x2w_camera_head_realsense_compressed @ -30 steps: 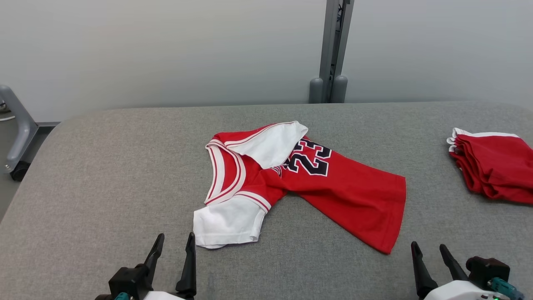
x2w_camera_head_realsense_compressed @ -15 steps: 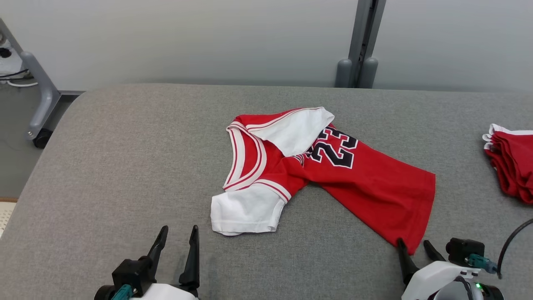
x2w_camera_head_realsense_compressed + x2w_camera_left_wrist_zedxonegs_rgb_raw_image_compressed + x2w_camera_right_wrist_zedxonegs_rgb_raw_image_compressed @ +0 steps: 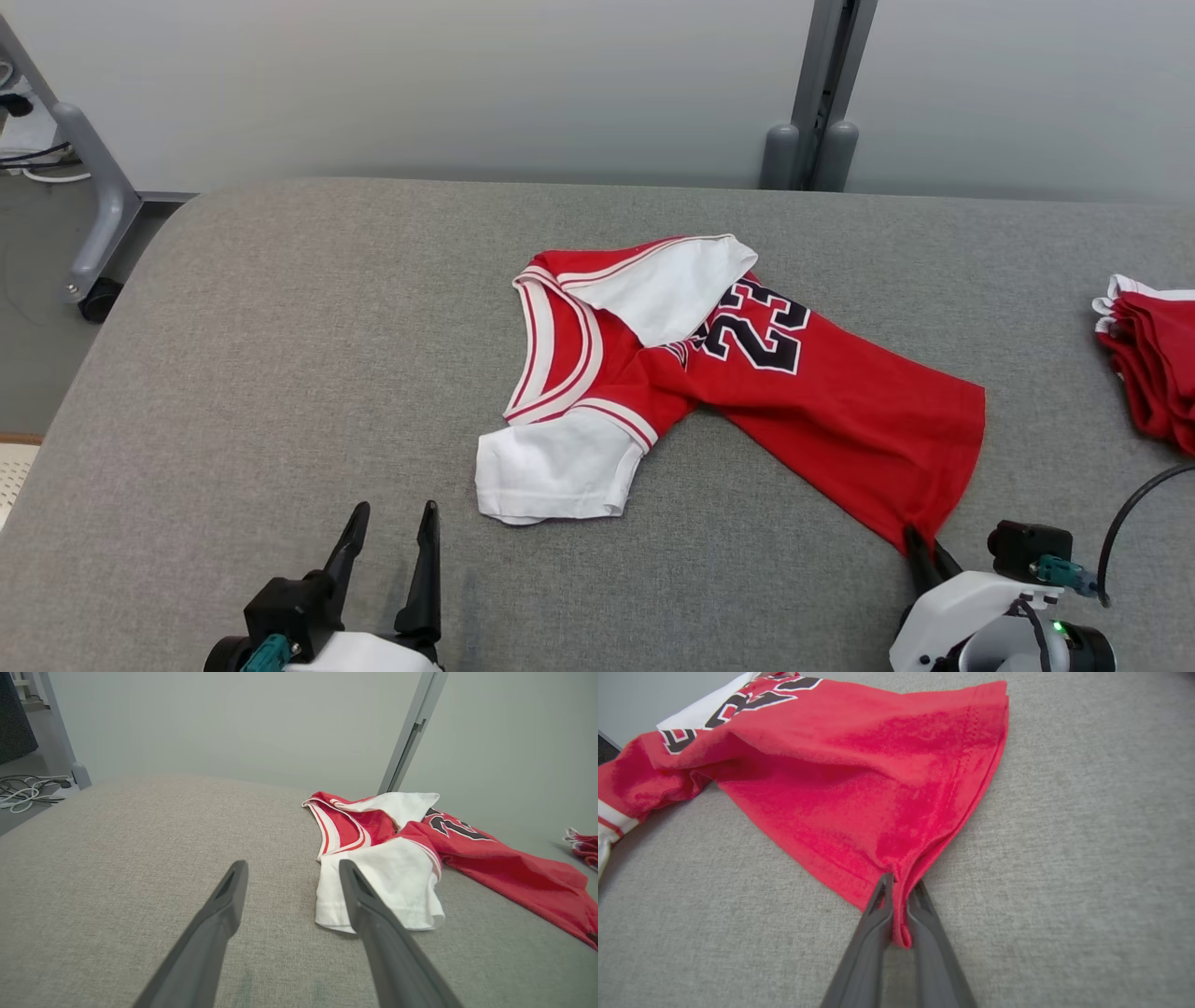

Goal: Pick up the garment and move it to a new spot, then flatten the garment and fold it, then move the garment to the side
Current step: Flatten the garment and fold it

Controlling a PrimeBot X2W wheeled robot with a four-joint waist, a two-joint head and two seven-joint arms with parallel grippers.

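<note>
A red jersey (image 3: 803, 401) with white sleeves and a black 23 lies crumpled on the grey padded table (image 3: 280, 327). My right gripper (image 3: 920, 546) is shut on the jersey's near hem corner, and in the right wrist view that gripper (image 3: 900, 886) pinches red cloth (image 3: 887, 788) between its two fingers. My left gripper (image 3: 392, 537) stands open near the front edge, left of the white sleeve (image 3: 551, 467). In the left wrist view the open gripper (image 3: 292, 877) points past the sleeve (image 3: 383, 882), with nothing between its fingers.
A stack of folded red garments (image 3: 1153, 364) lies at the table's right edge. A grey post (image 3: 822, 93) rises behind the table, and a wheeled grey frame leg (image 3: 93, 215) stands on the floor at the left. Cables (image 3: 28, 795) lie on the floor.
The camera has shifted, so the whole scene sits further right and up. My right gripper went forward to the hem corner and shut on it. The left gripper stayed open.
</note>
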